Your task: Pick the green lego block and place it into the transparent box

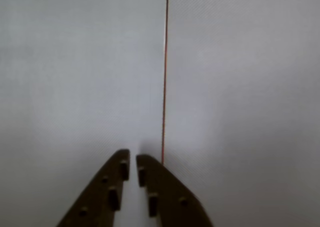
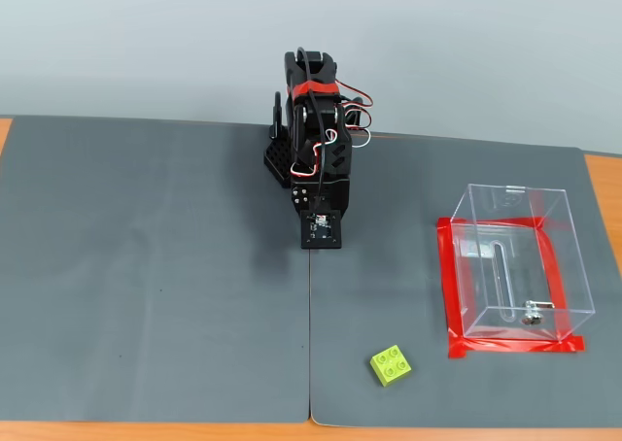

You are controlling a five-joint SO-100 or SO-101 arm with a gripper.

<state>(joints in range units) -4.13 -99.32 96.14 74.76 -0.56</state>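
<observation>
The green lego block (image 2: 390, 365) lies flat on the grey mat near the front edge, studs up, in the fixed view. The transparent box (image 2: 515, 266) stands to its right, with red tape around its base and a small metal piece at its bottom. The black arm (image 2: 316, 150) is folded at the back middle of the mat, well behind both and apart from them. In the wrist view my gripper (image 1: 132, 154) points at bare mat, its two dark fingers nearly touching with nothing between them. Neither the block nor the box shows in the wrist view.
A seam between two grey mats (image 2: 310, 344) runs from the arm toward the front edge; it shows as a thin red line (image 1: 164, 77) in the wrist view. An orange table edge (image 2: 603, 188) borders the mats.
</observation>
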